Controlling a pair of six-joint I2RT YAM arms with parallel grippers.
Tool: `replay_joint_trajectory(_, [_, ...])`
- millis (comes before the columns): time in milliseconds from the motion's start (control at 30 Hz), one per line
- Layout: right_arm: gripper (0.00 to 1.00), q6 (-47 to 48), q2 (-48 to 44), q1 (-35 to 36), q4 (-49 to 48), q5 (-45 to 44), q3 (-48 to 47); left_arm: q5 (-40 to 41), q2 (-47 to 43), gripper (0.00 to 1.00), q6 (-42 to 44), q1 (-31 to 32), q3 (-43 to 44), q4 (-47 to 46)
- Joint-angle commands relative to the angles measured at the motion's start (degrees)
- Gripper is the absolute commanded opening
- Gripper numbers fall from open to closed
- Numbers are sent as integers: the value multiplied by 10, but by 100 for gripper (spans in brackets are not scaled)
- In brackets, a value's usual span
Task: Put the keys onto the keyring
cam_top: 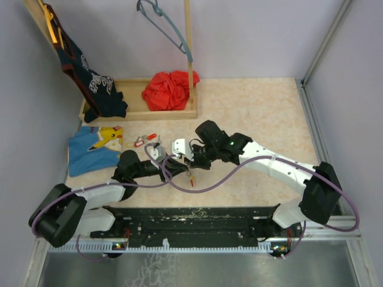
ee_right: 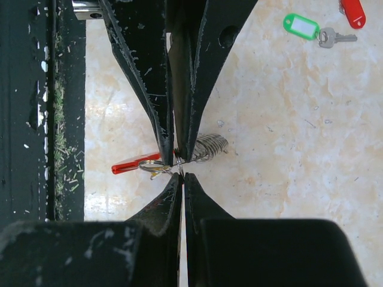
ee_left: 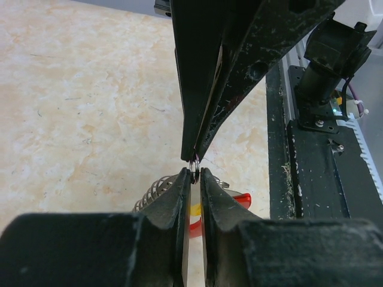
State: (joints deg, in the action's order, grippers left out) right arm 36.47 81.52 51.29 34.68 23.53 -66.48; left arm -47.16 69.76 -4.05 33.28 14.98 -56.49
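Note:
The keyring is a small metal split ring (ee_left: 194,162) joined to a grey wire coil (ee_left: 154,191) and a red piece (ee_left: 240,200), with a bit of yellow below. It hangs between both grippers well above the table (cam_top: 191,176). My left gripper (ee_left: 195,173) is shut on the ring from one side. My right gripper (ee_right: 182,177) is shut on the same ring (ee_right: 178,161) from the opposite side, tip to tip with the left. A green-tagged key (ee_right: 302,27) and a red-tagged key (ee_right: 353,12) lie loose on the table, also in the top view (cam_top: 143,140).
A blue cloth with a yellow cartoon print (cam_top: 94,146) lies at the left. A wooden tray (cam_top: 137,113) at the back holds a red cloth (cam_top: 169,89) and a dark shirt (cam_top: 96,86). A black base rail (cam_top: 191,218) runs along the near edge.

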Motion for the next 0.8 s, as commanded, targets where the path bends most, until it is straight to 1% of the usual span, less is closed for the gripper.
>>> replay_joint_trajectory(0, [0,6,3,11,-7,-5,-35,-6,1,15,1,1,15,-5])
replay_joint_trajectory(100, [0,5,5,13,-6,-4,-37,-7,3,11,-2,1,15,-7])
replay_joint_trajectory(200, [0,5,5,13,-8,-1,-35,-5,4,0,-1,2,13,-8])
replay_joint_trajectory(300, [0,5,-5,13,-19,6,-23,0,-2,0,-1,2,3,-25])
replay_joint_trajectory(333, [2,2,-17,12,-30,8,-14,7,-5,0,-4,1,-7,-38])
replay_joint_trajectory(433, [10,-12,-55,-1,-82,27,34,23,-11,0,-13,1,-28,-83])
replay_joint_trajectory(533, [17,-36,-93,-35,-142,84,84,32,-12,0,-23,0,-40,-108])
replay_joint_trajectory(667, [21,-74,-131,-77,-246,158,154,31,-7,0,-36,0,-48,-145])
replay_joint_trajectory(767, [22,-98,-146,-91,-316,189,203,28,3,0,-47,0,-51,-172])
